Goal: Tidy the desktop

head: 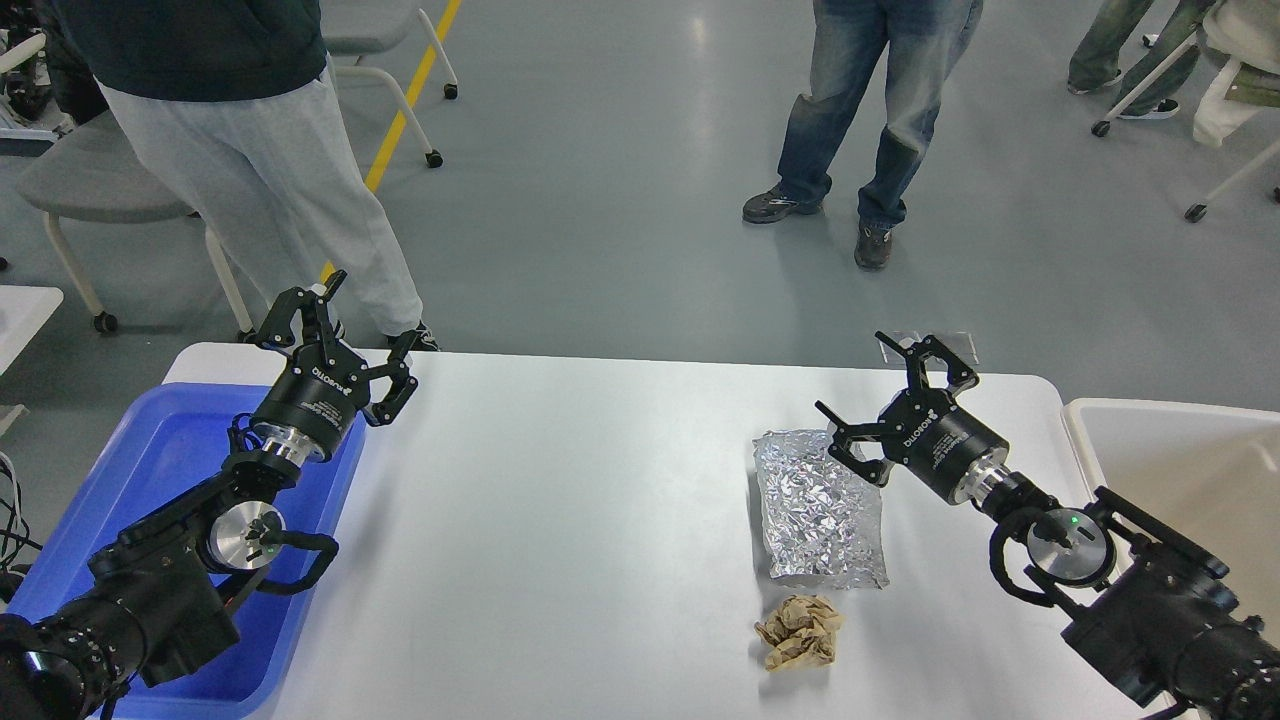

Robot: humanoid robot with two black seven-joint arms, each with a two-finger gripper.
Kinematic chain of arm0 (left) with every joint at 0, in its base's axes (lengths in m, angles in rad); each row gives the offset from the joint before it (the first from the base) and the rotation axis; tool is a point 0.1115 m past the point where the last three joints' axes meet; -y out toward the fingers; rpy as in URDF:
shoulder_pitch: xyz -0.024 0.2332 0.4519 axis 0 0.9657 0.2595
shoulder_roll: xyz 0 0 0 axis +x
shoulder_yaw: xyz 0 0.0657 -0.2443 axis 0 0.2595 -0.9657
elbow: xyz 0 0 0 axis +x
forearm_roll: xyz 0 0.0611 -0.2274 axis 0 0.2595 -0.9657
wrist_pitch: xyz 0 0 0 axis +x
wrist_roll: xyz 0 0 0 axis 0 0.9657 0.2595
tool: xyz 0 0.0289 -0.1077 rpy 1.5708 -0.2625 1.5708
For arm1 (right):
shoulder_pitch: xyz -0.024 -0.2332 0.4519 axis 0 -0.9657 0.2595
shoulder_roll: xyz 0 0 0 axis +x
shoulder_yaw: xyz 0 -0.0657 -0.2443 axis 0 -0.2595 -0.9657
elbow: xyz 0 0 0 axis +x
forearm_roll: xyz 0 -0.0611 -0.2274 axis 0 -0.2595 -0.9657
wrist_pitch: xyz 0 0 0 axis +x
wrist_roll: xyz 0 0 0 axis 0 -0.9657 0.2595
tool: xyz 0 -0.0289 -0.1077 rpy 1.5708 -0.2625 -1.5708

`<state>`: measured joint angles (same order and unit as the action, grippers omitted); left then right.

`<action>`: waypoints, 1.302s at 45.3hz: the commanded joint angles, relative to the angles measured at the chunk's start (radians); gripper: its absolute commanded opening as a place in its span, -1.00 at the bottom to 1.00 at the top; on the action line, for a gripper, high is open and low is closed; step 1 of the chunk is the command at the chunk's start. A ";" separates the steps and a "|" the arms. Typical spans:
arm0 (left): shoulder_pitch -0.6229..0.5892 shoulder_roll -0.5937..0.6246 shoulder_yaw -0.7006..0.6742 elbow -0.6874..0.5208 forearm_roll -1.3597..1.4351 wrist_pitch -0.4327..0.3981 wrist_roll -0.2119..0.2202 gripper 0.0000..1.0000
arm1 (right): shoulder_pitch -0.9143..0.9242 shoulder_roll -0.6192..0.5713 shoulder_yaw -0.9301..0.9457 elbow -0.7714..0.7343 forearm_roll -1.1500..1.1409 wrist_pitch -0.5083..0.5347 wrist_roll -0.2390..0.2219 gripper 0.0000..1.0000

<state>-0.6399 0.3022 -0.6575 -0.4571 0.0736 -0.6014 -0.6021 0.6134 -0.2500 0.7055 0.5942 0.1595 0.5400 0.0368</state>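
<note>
Currently your worktop (600, 520) is carrying a foil pouch (818, 508) and crumpled brown paper (800, 632); your right gripper (885, 395) is hovering wide beside the pouch, your left gripper (345, 325) spreading wide over the blue bin (150, 470).

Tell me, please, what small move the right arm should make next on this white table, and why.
Probably lower the right gripper onto the crinkled silver foil bag. Its fingers are open and hover by the bag's far right corner, nothing held; the bag and a crumpled brown paper ball lie loose on the white rectangular desktop.
</note>
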 commanded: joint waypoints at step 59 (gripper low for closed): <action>-0.001 0.000 0.001 0.000 0.000 0.000 0.001 1.00 | 0.167 -0.359 -0.089 0.456 -0.408 -0.034 -0.075 1.00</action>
<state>-0.6409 0.3022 -0.6565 -0.4572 0.0736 -0.6010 -0.6014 0.6747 -0.4991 0.6895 0.8816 -0.1051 0.5304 0.0096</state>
